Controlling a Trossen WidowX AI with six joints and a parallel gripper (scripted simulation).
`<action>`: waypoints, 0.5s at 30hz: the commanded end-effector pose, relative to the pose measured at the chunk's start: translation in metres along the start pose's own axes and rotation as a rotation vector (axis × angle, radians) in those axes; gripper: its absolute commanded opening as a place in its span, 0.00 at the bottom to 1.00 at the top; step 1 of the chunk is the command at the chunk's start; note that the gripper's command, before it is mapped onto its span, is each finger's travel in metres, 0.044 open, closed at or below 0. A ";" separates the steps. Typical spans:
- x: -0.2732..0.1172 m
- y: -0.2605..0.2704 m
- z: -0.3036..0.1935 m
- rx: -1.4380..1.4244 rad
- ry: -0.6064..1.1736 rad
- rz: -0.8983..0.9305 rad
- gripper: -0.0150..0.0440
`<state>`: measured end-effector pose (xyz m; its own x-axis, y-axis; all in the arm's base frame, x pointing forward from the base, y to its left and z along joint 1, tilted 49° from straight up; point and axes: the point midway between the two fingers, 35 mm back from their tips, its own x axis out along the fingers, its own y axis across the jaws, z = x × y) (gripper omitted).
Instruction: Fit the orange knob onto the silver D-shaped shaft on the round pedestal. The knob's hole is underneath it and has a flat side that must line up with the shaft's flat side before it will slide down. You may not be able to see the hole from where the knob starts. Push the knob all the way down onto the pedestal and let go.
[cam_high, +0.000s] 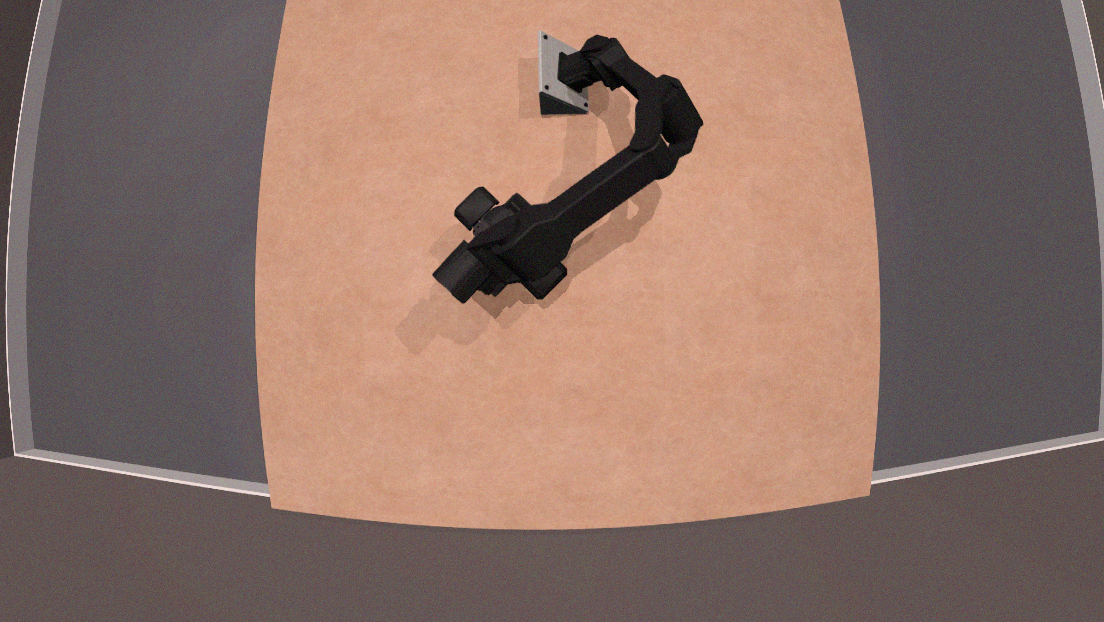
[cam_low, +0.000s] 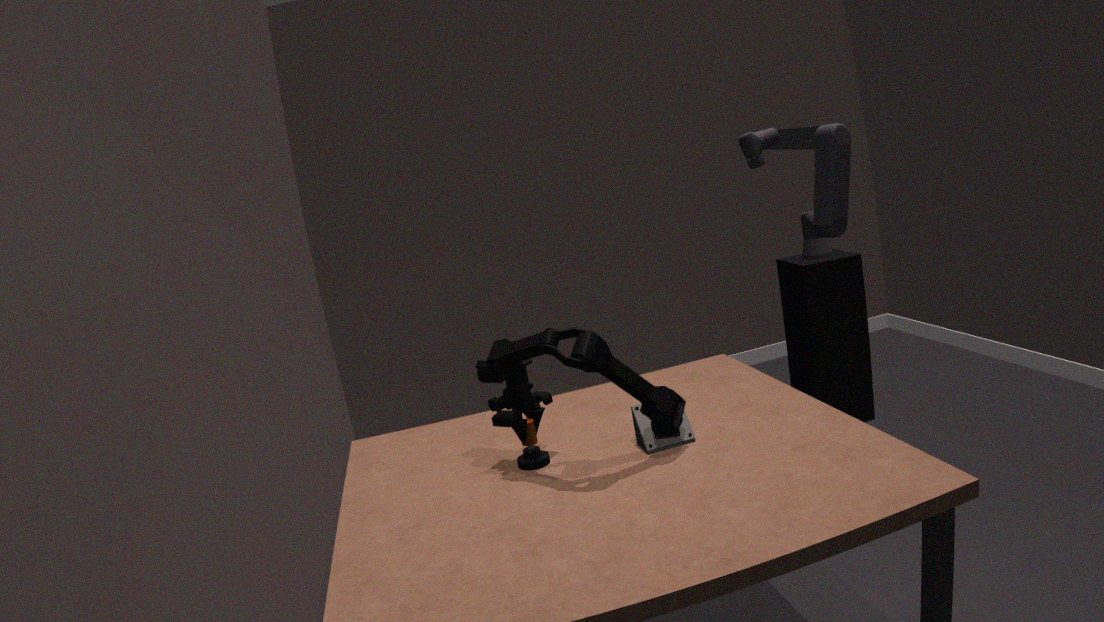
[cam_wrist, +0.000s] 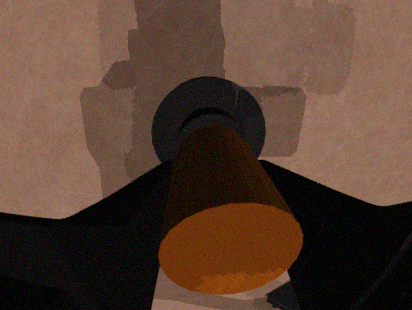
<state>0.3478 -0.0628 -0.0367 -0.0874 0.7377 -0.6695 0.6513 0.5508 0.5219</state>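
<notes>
The orange knob (cam_low: 530, 431) (cam_wrist: 230, 247) is upright between my fingers, its round top facing the wrist camera. My gripper (cam_low: 529, 438) is shut on it, pointing down. The dark round pedestal (cam_low: 533, 461) (cam_wrist: 167, 120) stands on the table directly below, with a narrower raised collar at its middle. The knob's lower end is over the collar, with a very small gap or contact; I cannot tell which. The silver shaft, its flat side and the hole under the knob are hidden. In the top view the arm covers the knob and pedestal.
The arm's silver base plate (cam_high: 550, 65) (cam_low: 683, 441) is fixed on the tabletop (cam_high: 695, 347) (cam_low: 618, 533). The arm reaches from it over the pedestal. Another grey robot arm (cam_low: 832, 181) stands on a black stand (cam_low: 826, 332) beyond the table.
</notes>
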 end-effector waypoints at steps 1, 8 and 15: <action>0.000 0.000 0.001 0.013 -0.003 -0.001 0.25; 0.000 0.000 0.001 0.013 -0.003 -0.001 0.25; -0.005 -0.002 0.001 -0.006 -0.003 -0.002 0.25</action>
<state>0.3481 -0.0632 -0.0360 -0.0869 0.7385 -0.6686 0.6552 0.5479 0.5200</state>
